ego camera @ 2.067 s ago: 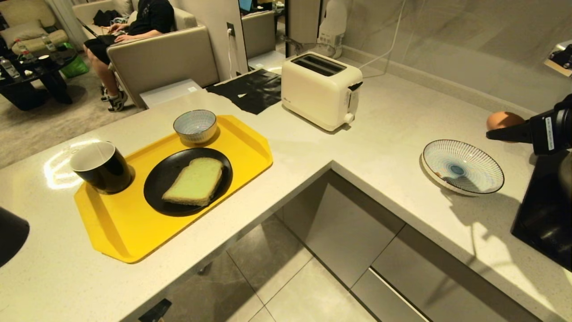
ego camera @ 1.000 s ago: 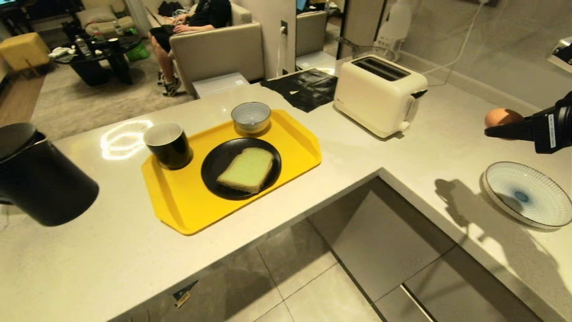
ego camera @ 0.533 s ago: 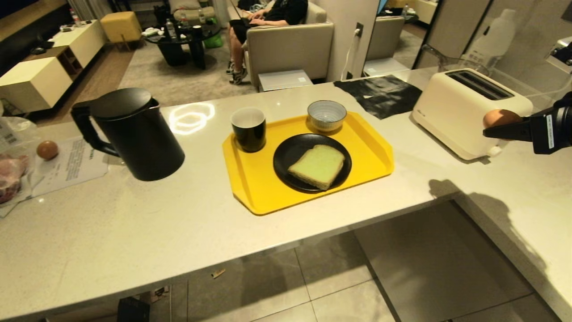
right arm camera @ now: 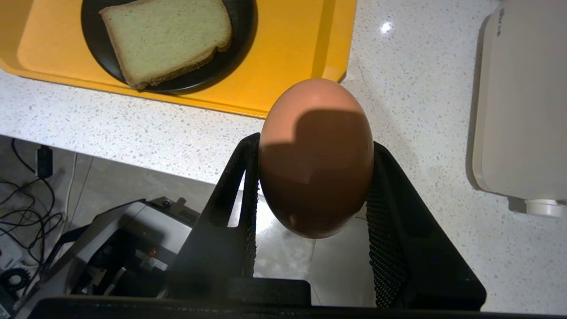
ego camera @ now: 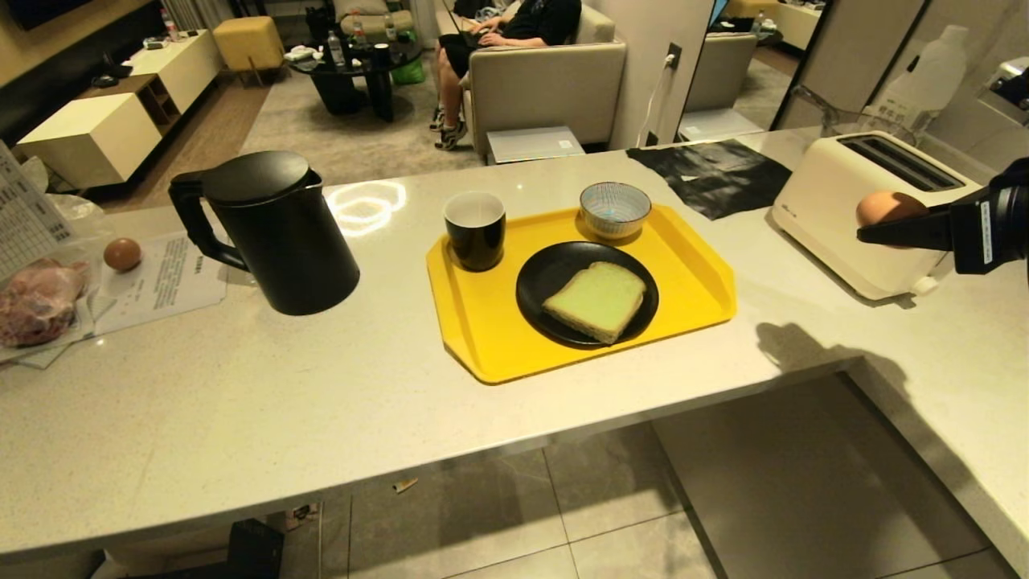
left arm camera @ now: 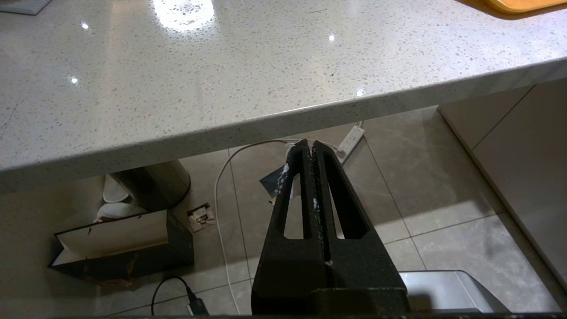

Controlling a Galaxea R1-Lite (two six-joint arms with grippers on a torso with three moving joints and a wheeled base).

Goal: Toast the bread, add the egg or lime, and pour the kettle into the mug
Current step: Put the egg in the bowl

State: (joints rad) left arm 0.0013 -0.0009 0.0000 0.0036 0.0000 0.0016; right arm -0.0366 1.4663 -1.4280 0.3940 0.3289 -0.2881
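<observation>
Pale speckled stone makes up the counter (ego camera: pixel 241 418), with a sitting room behind it where a person (ego camera: pixel 514 24) sits on a sofa. On the counter a yellow tray (ego camera: pixel 498 338) carries a black plate (ego camera: pixel 539 281) with the bread (ego camera: pixel 596 300) lying flat on it, the mug (ego camera: pixel 475 230) standing upright on the tray's far left corner, and a small striped bowl (ego camera: pixel 615 210) on its far edge. To the tray's left stands the kettle (ego camera: pixel 269 229), lid on, apart from the tray. Farther left a second egg (ego camera: pixel 122 254) lies on a sheet of paper (ego camera: pixel 169 281). A cream toaster (ego camera: pixel 872 211) sits right of the tray. The right gripper (right arm camera: pixel 312 150), held above the counter in front of the toaster, clamps the egg (right arm camera: pixel 315 155) between its two fingers. The left gripper (left arm camera: pixel 313 148) hangs just beyond the counter edge over the floor, its fingers pressed together with nothing between them.
</observation>
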